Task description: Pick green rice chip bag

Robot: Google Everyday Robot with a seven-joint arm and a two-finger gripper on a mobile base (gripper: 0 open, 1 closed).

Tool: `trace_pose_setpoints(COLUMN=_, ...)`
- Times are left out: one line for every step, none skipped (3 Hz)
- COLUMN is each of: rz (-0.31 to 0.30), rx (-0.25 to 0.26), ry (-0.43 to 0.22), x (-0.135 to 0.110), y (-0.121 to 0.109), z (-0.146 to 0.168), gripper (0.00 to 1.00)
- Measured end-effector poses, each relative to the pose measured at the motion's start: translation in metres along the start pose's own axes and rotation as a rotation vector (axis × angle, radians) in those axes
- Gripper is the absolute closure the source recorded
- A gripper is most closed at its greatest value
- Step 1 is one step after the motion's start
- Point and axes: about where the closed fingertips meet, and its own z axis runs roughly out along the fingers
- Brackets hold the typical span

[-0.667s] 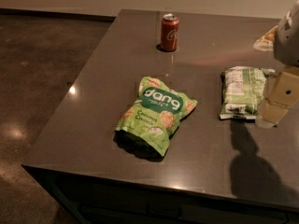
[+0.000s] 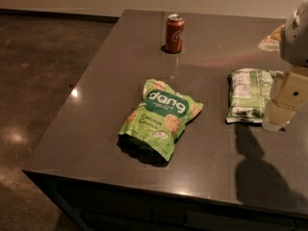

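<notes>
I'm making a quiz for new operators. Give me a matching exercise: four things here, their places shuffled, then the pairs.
1 green rice chip bag
2 red can
3 label-up bag
4 claw

A upright near the far edge of the table
B right edge of view, beside the label-up bag
C middle of the table
D flat, right of the green rice chip bag

Pairs: 1-C, 2-A, 3-D, 4-B

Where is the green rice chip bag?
The green rice chip bag lies mid-table, left of the label-back bag, nearer than the can; the gripper hangs far right.

lime-green bag (image 2: pixel 161 117), red can (image 2: pixel 174 32), cream jaws far right
</notes>
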Motion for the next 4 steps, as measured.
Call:
trace_pose_setpoints(rz=-0.097, rx=-0.022, ry=-0.041, x=-0.027, y=0.006, z=0.013, gripper=0.00)
trace_pose_setpoints(rz=-0.231, rx=-0.058, ry=-0.067, x=-0.064, y=0.014, z=0.039, gripper=0.00)
trace_pose_setpoints(rz=-0.371, rx=-0.094, ry=-0.073, x=-0.104, y=0.025, z=0.069, gripper=0.00)
trace_pose_setpoints(rz=-0.509, rx=-0.137, ry=-0.053, x=-0.135, y=0.037, z=0.099, gripper=0.00)
